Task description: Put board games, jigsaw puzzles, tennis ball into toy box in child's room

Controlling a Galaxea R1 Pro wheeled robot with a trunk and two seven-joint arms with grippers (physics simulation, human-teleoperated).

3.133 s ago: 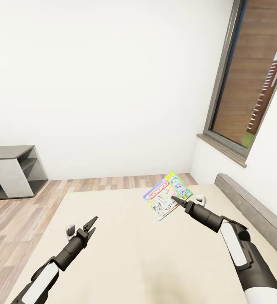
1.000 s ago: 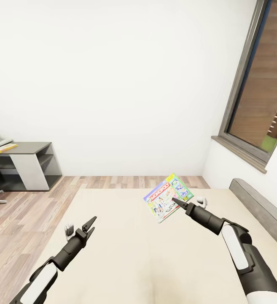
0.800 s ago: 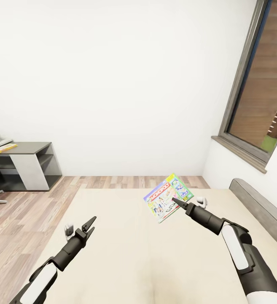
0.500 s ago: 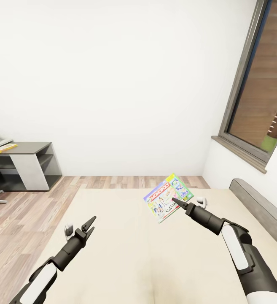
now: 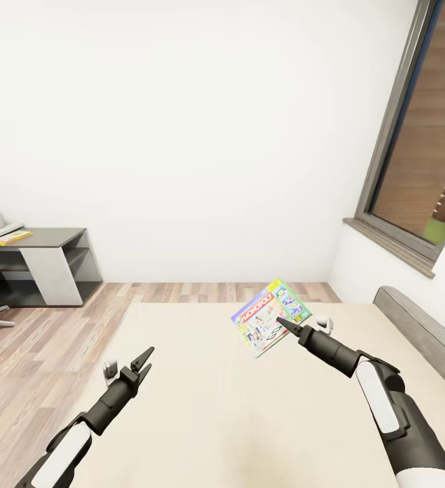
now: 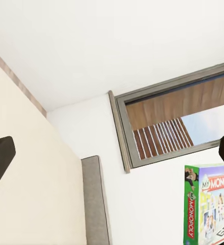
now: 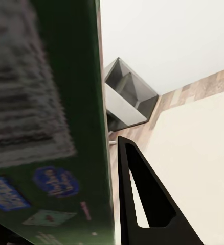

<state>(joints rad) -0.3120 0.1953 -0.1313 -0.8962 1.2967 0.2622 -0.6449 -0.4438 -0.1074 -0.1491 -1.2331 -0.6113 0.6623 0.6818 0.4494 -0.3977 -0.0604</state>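
MONOPOLY box [image 5: 271, 317] sits centre-right of head frame, lifted clear of the bed [image 5: 222, 407], tilted w/ printed face toward us. Our right gripper [image 5: 280, 323] is clamped on its lower right edge; right wrist cam shows the green box back [image 7: 45, 127] pressed flat against one dark finger [image 7: 140, 204], so it's closed onto the box. Left wrist cam also catches the box [image 6: 209, 204] at lower right of its frame, upright, spine lettering readable.

Our left gripper [image 5: 143, 359] is lower left in head frame, over the mattress, fingers parted a bit, nothing btwn them.

Beige mattress fills bottom half of the frame; grey headboard [image 5: 418, 332] along right edge. Dark-framed window [image 5: 412, 149] upper right. Wood floor [image 5: 39, 339] at left; grey cabinet [image 5: 49, 268] at mid-left edge w/ a flat yellow item [image 5: 11, 237] on top, too small to ID.
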